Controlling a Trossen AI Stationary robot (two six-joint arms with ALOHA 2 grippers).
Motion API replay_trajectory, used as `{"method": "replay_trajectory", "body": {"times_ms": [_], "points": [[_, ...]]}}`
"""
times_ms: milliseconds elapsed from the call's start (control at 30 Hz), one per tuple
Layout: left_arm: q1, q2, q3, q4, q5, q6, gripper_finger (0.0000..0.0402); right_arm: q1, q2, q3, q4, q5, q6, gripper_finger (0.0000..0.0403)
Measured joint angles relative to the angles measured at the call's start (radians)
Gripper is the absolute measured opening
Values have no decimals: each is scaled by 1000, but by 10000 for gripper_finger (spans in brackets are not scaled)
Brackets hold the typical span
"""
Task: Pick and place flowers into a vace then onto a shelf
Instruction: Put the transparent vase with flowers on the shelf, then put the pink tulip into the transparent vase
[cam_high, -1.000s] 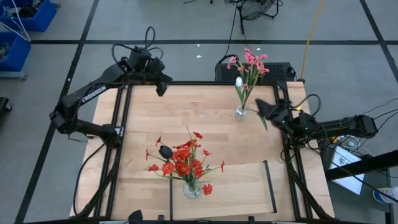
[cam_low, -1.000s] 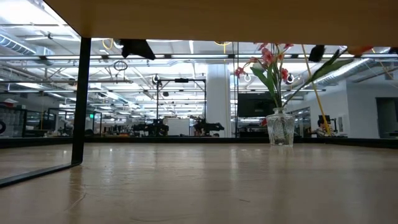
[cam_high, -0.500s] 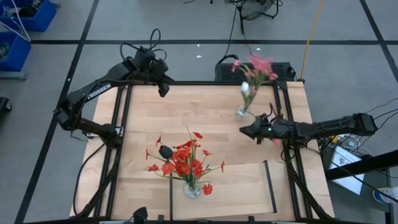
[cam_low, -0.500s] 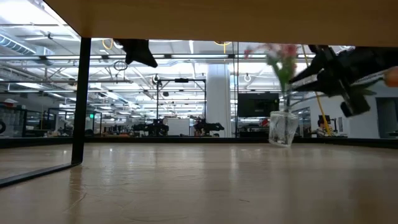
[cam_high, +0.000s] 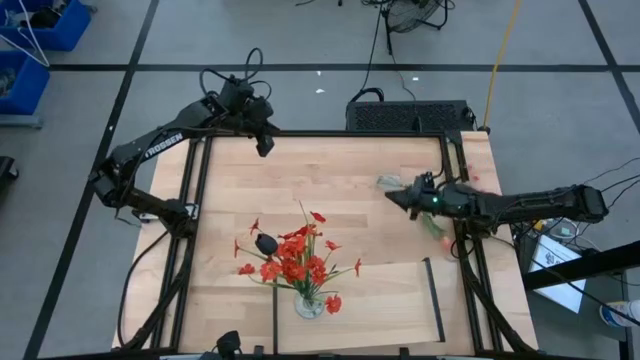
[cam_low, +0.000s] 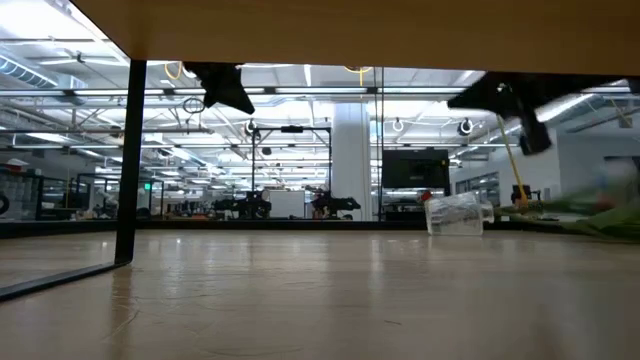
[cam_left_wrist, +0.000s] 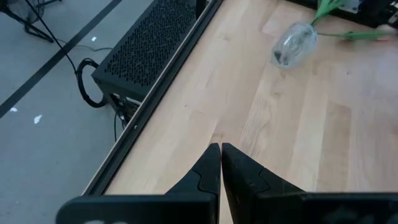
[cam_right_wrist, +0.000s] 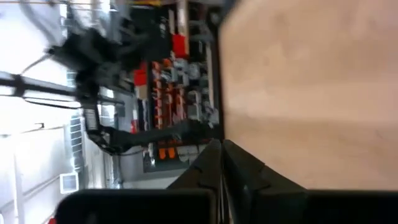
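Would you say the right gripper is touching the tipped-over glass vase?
Apart. The low view shows the shut right gripper up in the air, well above the glass vase lying on its side.

Only readable text I can spot is "TROSSEN" in white letters along the left arm (cam_high: 160, 146), seen from above. Nothing else is legible.

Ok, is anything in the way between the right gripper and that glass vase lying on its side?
Nothing visible is. The right gripper, shut and empty, hangs in the air just beside the glass vase, which lies on bare tabletop. The flowers lie beyond the vase's mouth, toward the right arm, not between the two.
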Motion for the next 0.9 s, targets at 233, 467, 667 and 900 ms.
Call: {"method": "replay_trajectory", "body": {"times_ms": [233, 467, 667, 900], "points": [[1, 0, 0, 4, 0, 11, 19, -49, 5, 56, 326, 55, -398, 9], [2, 0, 0, 49, 0, 34, 19, -85, 6, 57, 601, 160, -744, 24], [2, 0, 0, 99, 42, 123, 19, -116, 37, 137, 193, 73, -646, 50], [31, 0, 0, 139, 132, 103, 19, -123, 161, 498, -365, -26, -909, 138]]}}
